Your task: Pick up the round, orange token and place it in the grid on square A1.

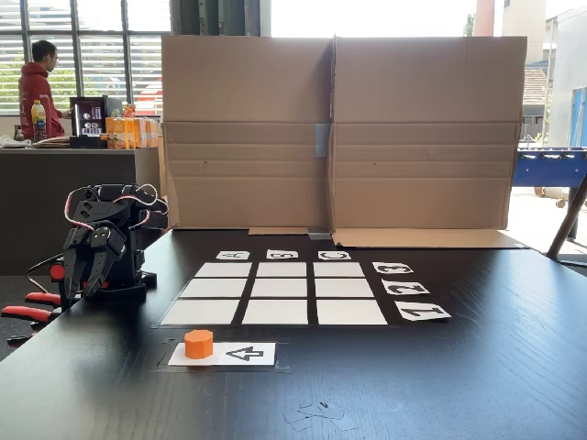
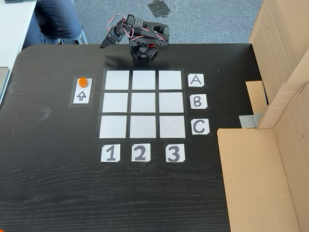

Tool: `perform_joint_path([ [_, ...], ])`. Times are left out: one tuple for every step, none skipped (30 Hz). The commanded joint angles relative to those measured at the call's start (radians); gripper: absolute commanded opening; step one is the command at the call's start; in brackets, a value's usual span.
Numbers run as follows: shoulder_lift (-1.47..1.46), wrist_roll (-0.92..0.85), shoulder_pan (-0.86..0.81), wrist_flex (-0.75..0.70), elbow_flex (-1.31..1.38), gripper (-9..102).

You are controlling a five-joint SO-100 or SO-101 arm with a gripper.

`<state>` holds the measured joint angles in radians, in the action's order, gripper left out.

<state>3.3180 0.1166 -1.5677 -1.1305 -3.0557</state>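
The orange token (image 1: 198, 343) (image 2: 83, 82) rests on the end of a white card with a black arrow (image 1: 240, 354) (image 2: 81, 95), just outside the grid (image 1: 278, 289) (image 2: 143, 104). Square A1 is the near-left cell (image 1: 199, 313) in one fixed view and the top-left cell (image 2: 117, 80) in the other; it is bare. My gripper (image 1: 73, 290) (image 2: 103, 46) hangs folded by the arm's base at the table edge, well away from the token. Its jaws are part open and hold nothing.
Cardboard walls (image 1: 335, 137) (image 2: 282, 72) stand along one side of the black table (image 1: 477, 385) (image 2: 53, 183), with a cardboard flap (image 2: 256, 183) lying flat on it. Red clamp handles (image 1: 27, 310) stick out beside the arm base. A person (image 1: 37, 87) stands far off; someone's legs (image 2: 53, 19) are at the table corner.
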Motion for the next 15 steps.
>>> perform_joint_path([
  [-0.069,-0.063,-0.025,0.078,0.049,29],
  [-0.069,-0.063,-0.023,0.075,0.049,29],
  [-0.069,-0.063,-0.021,0.074,0.049,29],
  [-0.069,-0.063,-0.021,0.072,0.049,29],
  [-0.071,-0.063,-0.021,0.072,0.048,29],
  [-0.071,-0.063,-0.021,0.071,0.048,29],
  [-0.071,-0.063,-0.021,0.071,0.048,29],
  [-0.071,-0.063,-0.021,0.071,0.048,29],
  [-0.071,-0.064,-0.021,0.071,0.048,29],
  [-0.071,-0.064,-0.021,0.071,0.048,29],
  [-0.072,-0.064,-0.023,0.072,0.051,29],
  [-0.075,-0.064,-0.023,0.071,0.055,29],
  [-0.077,-0.064,-0.023,0.071,0.060,29],
  [-0.078,-0.064,-0.025,0.071,0.063,30],
  [-0.081,-0.066,-0.026,0.071,0.067,30],
])
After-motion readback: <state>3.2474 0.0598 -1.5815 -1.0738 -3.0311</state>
